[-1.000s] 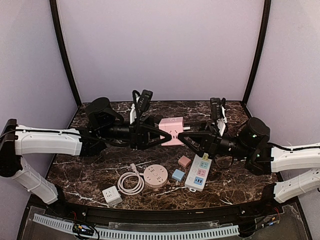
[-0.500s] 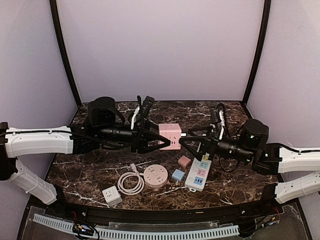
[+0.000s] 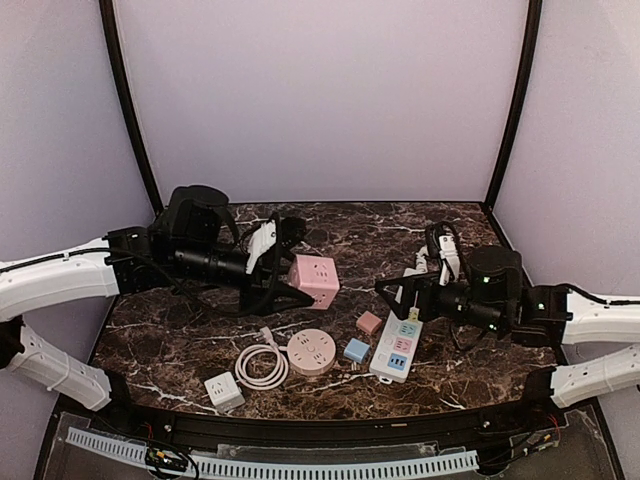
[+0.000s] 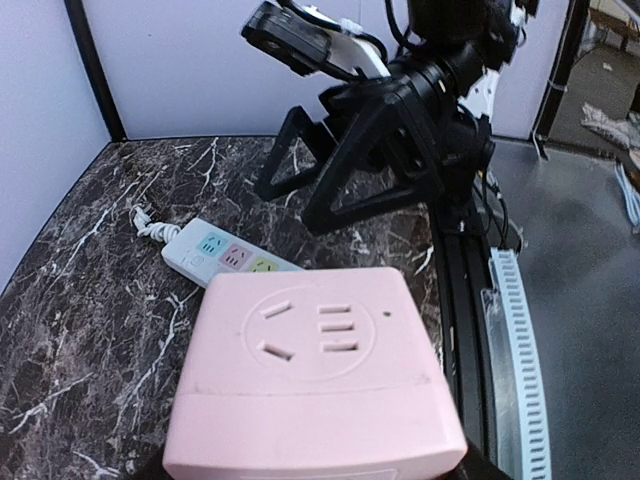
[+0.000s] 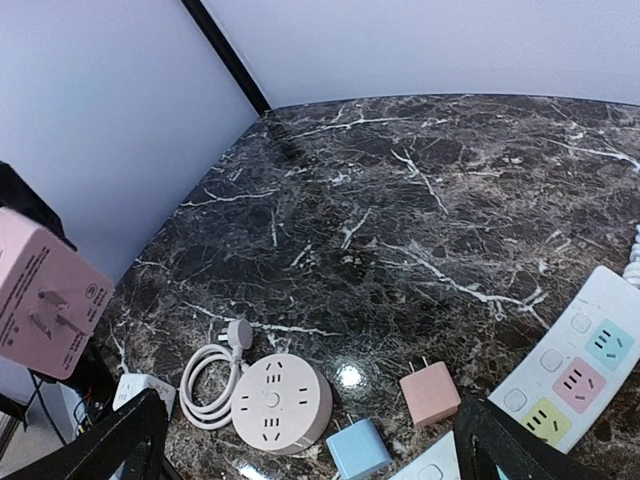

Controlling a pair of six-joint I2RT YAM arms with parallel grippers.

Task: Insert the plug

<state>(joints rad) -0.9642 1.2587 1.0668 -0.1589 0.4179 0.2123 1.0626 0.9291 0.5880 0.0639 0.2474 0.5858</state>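
Pink plug (image 3: 369, 322) lies on the bench (image 3: 180, 340) just below the right gripper (image 3: 386, 290), which is wide and empty. Probably light and rigid; pinch its flat sides. Left gripper (image 3: 290, 278) clamps the pink cube socket (image 3: 316, 283).

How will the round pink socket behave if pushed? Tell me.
The round pink socket lies flat and low, so it would likely slide, not tip. Its coiled white cord looks floppy and would probably drag behind.

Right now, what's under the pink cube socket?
The pink cube socket is held off the table in the left gripper; marble tabletop shows below. Its underside is hidden.
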